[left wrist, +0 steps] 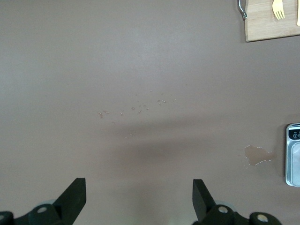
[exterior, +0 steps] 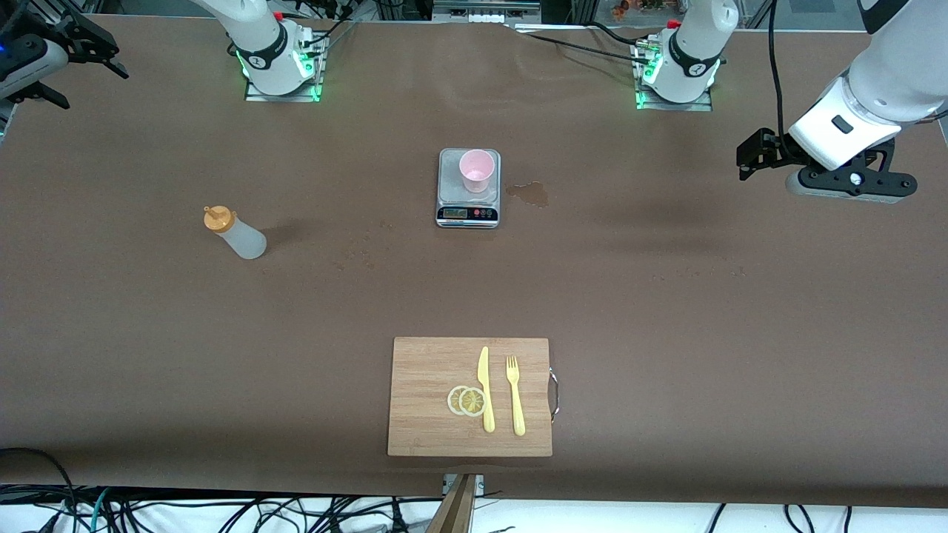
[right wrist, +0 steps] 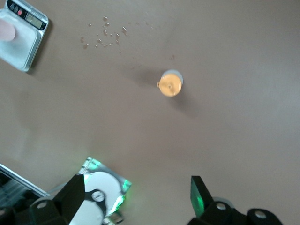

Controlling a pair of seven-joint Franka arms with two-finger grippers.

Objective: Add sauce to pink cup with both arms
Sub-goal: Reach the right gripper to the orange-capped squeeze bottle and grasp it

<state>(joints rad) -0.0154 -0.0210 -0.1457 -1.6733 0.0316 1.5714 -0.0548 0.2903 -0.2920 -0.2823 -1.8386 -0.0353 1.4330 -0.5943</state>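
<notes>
Pink cup [exterior: 476, 170] sits on scale [exterior: 468, 213], puddle [exterior: 529, 193] beside.

High front camera facing both bases; two wrist cameras straight down, sharing the scale [exterior: 468, 189].

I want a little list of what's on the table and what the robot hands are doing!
sauce: whitish plastic squeeze bottle with orange cap, upright, toward the right arm's end
cup: pale pink plastic tumbler, standing on the small silver kitchen scale
board: wooden cutting board, nearest the front camera, holding two lemon slices, yellow plastic knife, yellow plastic fork
left gripper: open, empty, over bare table
right gripper: open, empty, moving at the table's edge
</notes>
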